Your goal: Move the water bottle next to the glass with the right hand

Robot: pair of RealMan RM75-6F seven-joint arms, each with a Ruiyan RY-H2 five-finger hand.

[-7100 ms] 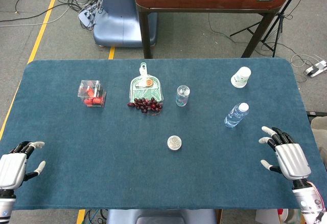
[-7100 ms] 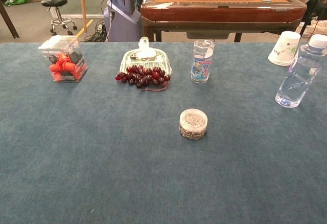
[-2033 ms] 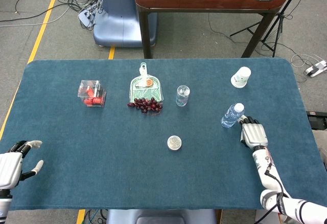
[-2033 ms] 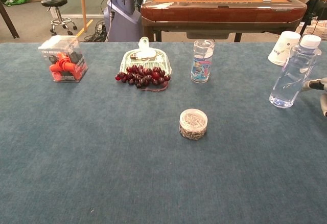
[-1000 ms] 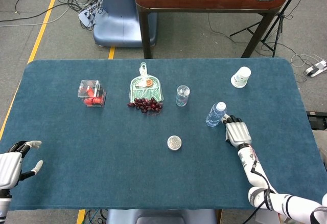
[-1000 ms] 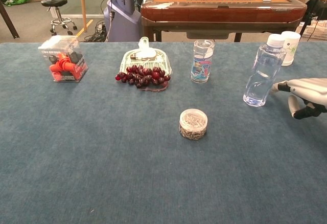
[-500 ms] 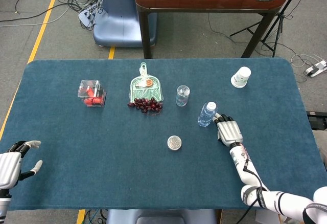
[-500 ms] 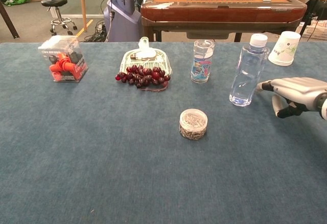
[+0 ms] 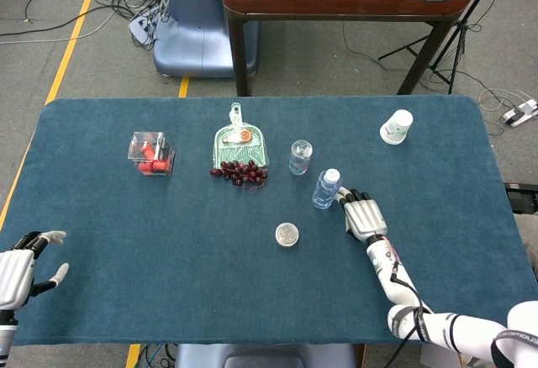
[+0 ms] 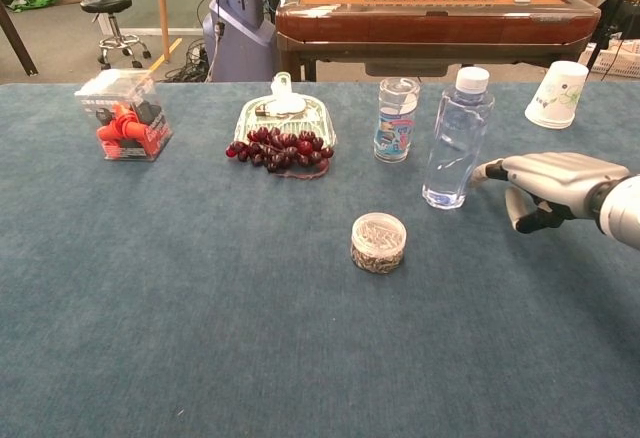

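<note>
One blue cloth table (image 9: pixel 168 259), grey floor with loose cables behind, a wooden mahjong table (image 10: pixel 430 18) beyond. Right hand (image 10: pixel 545 186) is tilted, fingers together, fingertips touching the water bottle (image 10: pixel 457 138) at its base, gripping nothing. Bottle stands upright just left of the hand, near the glass (image 10: pixel 396 120); bottle and hand have shifted left since half a second ago. Left hand (image 9: pixel 17 271) open, unmoved.

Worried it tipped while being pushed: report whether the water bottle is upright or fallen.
Upright. The water bottle stands on its base on the table, white cap on top, just right of the glass, with the right hand beside it.
</note>
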